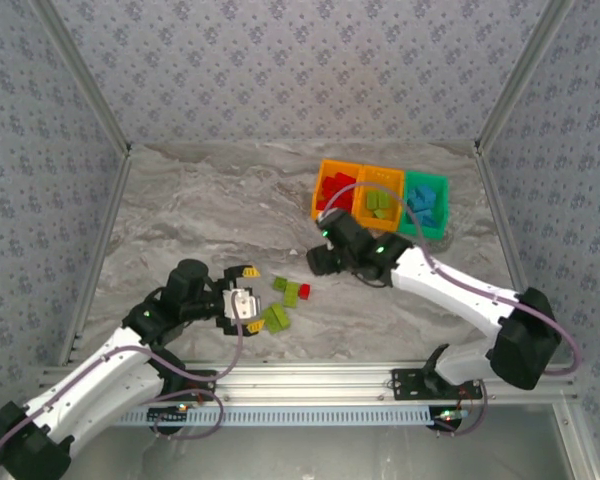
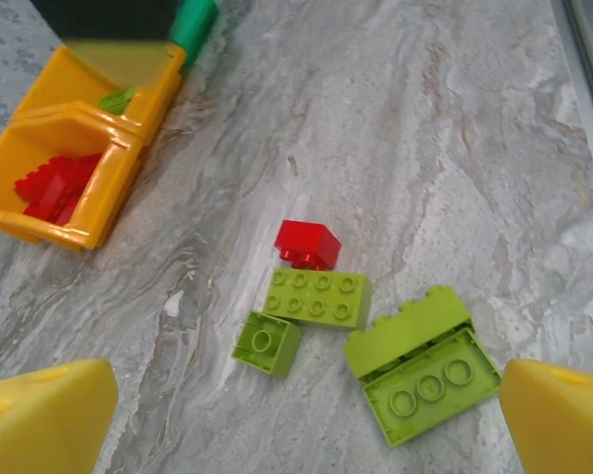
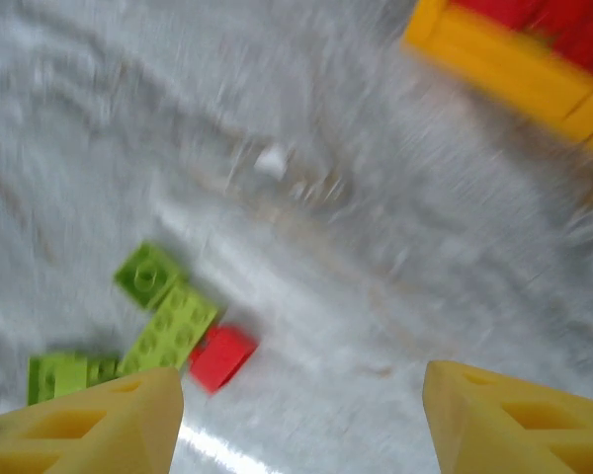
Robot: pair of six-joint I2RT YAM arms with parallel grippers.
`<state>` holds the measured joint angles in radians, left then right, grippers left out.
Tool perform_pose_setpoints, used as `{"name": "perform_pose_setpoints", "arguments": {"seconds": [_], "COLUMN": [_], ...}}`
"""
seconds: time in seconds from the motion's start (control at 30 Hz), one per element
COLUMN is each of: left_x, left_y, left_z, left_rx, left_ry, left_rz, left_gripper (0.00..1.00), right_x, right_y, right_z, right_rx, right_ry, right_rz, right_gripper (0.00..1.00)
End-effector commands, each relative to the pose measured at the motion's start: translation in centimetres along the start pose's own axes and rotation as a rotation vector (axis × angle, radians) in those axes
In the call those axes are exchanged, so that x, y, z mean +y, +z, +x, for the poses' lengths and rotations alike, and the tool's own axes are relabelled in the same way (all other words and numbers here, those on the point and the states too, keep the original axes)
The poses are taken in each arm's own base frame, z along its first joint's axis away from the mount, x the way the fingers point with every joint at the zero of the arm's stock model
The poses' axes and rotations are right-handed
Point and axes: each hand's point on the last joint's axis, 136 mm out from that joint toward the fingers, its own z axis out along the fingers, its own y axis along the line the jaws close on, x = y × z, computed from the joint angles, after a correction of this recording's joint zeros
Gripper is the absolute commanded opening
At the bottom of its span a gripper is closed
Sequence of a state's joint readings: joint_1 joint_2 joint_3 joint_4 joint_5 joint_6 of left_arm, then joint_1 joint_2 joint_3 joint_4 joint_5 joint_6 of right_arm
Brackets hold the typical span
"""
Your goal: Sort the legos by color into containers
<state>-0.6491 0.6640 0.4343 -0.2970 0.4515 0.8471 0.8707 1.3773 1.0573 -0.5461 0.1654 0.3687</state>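
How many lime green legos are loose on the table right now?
4, clustered together: a small square lego, a long lego beside the red lego, and two large legos side by side, one overturned. None seems hidden.

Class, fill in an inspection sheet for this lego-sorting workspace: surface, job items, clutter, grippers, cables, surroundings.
Surface: grey marble-patterned tabletop, no spills seen.
Job's things: three joined plastic bins at the far right. The end orange bin holds red bricks, the middle orange bin lime bricks, the green bin blue bricks. Loose near the centre: small red plastic brick and lime green plastic bricks.
Clutter: nothing seen.
Grippers: left gripper jaws wide open, empty, over the loose bricks. Right gripper jaws open, empty, between the loose bricks and the bins.
Cables: thin purple cable along each arm, no snag seen.
Surroundings: patterned wall panels, aluminium frame rail.
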Motion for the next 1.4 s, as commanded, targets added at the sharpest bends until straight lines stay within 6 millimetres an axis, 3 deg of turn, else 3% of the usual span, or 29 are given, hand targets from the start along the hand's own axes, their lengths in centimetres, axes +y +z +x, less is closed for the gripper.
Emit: {"name": "perform_pose_setpoints", "arguments": {"seconds": [0.0, 0.1, 0.27, 0.47, 0.73, 1.0, 1.1, 1.23, 1.37], "left_x": [-1.6, -1.8, -1.8, -1.9, -2.1, -2.2, -2.3, -2.2, -2.2], "left_y": [0.2, 0.2, 0.1, 0.1, 0.1, 0.1, 0.0, 0.0, 0.0], "left_z": [0.3, 0.4, 0.5, 0.5, 0.7, 0.5, 0.4, 0.3, 0.4], "left_rx": [-0.008, -0.004, 0.002, 0.001, 0.012, -0.004, -0.009, -0.012, -0.008], "left_ry": [0.049, 0.05, 0.053, 0.057, 0.059, 0.06, 0.06, 0.064, 0.062], "left_rz": [0.075, 0.079, 0.08, 0.085, 0.091, 0.098, 0.099, 0.095, 0.097], "left_gripper": [0.99, 0.99, 0.99, 0.99, 0.99, 0.99, 0.99, 0.99, 0.99], "right_x": [2.2, 3.8, 2.4, 4.1, 4.7, 4.0, 3.6, 3.4, 3.3], "right_y": [2.4, 3.8, 6.8, 8.4, 10.5, 10.8, 10.1, 9.2, 9.6], "right_z": [3.8, 5.2, 6.6, 6.6, 6.9, 6.8, 7.0, 7.6, 7.8], "right_rx": [0.101, 0.138, 0.242, 0.261, 0.303, 0.305, 0.311, 0.295, 0.296], "right_ry": [-0.101, -0.264, -0.41, -0.451, -0.453, -0.436, -0.415, -0.4, -0.398], "right_rz": [-0.003, -0.033, 0.018, -0.119, -0.121, -0.081, -0.068, -0.08, -0.083], "right_gripper": [0.69, 0.79, 0.84, 0.78, 0.63, 0.46, 0.48, 0.61, 0.55]}}
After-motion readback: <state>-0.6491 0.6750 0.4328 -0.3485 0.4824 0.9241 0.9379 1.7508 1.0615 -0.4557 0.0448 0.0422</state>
